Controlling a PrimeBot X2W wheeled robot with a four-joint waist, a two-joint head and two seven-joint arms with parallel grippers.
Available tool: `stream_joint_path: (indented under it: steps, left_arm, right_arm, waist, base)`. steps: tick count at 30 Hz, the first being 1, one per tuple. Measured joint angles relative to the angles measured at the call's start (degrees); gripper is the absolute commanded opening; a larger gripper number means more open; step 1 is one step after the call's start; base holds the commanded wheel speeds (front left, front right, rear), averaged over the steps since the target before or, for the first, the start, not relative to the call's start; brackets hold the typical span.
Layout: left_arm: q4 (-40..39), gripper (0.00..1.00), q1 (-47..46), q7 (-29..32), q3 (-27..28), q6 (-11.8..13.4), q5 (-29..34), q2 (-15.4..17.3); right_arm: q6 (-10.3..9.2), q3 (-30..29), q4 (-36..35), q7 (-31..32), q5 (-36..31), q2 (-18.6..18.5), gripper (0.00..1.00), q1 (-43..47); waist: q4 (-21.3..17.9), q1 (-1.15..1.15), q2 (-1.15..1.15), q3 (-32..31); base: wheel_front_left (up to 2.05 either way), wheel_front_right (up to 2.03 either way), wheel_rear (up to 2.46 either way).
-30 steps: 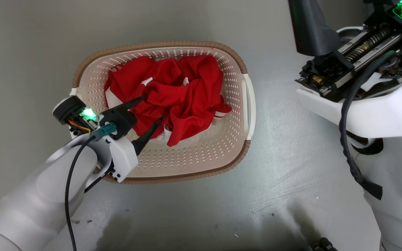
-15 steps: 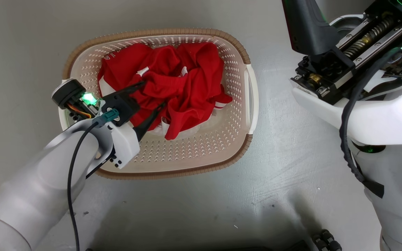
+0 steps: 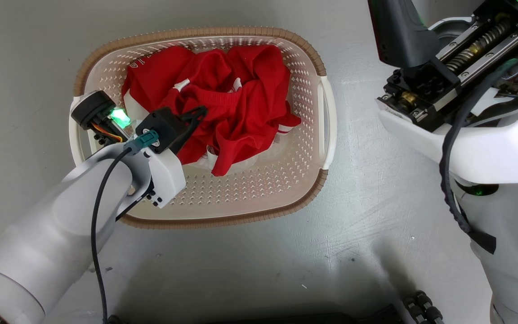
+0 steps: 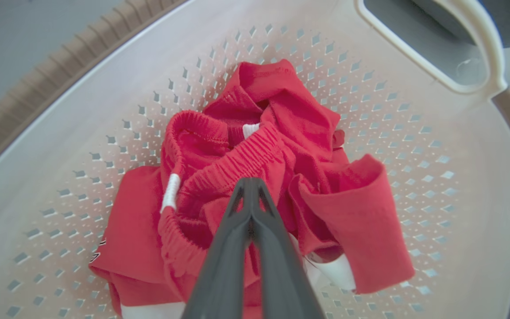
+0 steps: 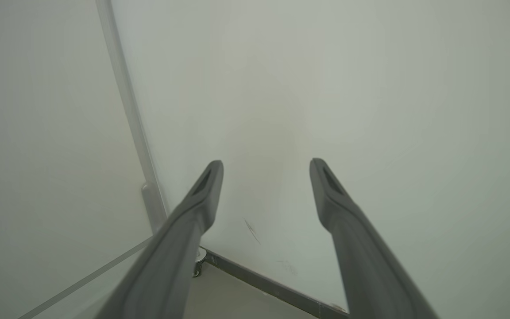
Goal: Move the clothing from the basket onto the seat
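You're holding your left gripper (image 4: 250,190) shut and empty above the clothing inside the basket (image 4: 458,199).
Its fingers are pressing tightly together with nothing between them, over a gathered waistband fold near the middle of the red heap. The heap is lying bunched in the basket, which is sitting on the grey floor (image 3: 376,234). Your right gripper (image 5: 266,170) is hanging wide and empty, well apart from the basket, pointing at a pale wall (image 5: 370,88).
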Motion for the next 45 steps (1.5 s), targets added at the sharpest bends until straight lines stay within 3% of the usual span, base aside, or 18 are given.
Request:
stream_joint_path:
  steps: [21,41,42,45]
  left_arm:
    - [-4.00,0.00,0.02,-0.23,1.25,0.00,-0.19,-0.13]
    - [-12.44,0.00,6.42,-0.23,12.36,0.00,-7.69,2.46]
    - [-13.01,0.10,6.82,-0.23,13.11,0.00,-7.95,2.50]
    - [-14.56,0.58,7.95,-0.23,15.68,0.00,-9.17,2.59]
  right_arm:
    - [0.00,-0.98,1.29,0.00,-0.14,-0.01,1.00,0.00]
    - [0.00,-2.40,4.53,0.00,-1.59,-0.04,1.00,0.29]
    - [0.00,-2.54,4.99,0.00,-1.64,-0.04,1.00,0.32]
    - [0.00,-3.01,5.76,0.00,-2.04,-0.05,1.00,0.55]
  waist:
    - [1.04,-0.01,0.00,-0.53]
    - [2.47,-0.01,0.00,-3.82]
    - [2.55,-0.01,0.00,-4.10]
    - [2.76,-0.01,0.00,-4.97]
  base:
    - [0.00,0.00,0.00]
    - [0.00,0.00,0.00]
    - [0.00,0.00,0.00]
    - [0.00,0.00,0.00]
